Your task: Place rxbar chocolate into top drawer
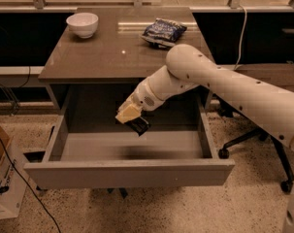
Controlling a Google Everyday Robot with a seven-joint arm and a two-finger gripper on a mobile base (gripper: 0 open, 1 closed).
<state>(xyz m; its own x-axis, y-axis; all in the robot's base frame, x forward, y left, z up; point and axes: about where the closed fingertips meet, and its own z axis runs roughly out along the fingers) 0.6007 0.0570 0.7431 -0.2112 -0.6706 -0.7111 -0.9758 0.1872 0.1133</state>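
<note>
The top drawer (pixel 129 173) stands pulled fully open below the table top, its lighter grey inside showing. My gripper (pixel 130 116) hangs over the back middle of the open drawer, inside its walls. It is shut on the rxbar chocolate (pixel 139 125), a small dark bar that sticks out below and to the right of the pale fingers, held above the drawer floor.
A white bowl (pixel 82 24) sits at the back left of the table top (pixel 98 57). A crinkled blue-and-white snack bag (pixel 163 32) lies at the back right. An office chair base (pixel 253 144) stands to the right; a cardboard box (pixel 1 178) stands at the left.
</note>
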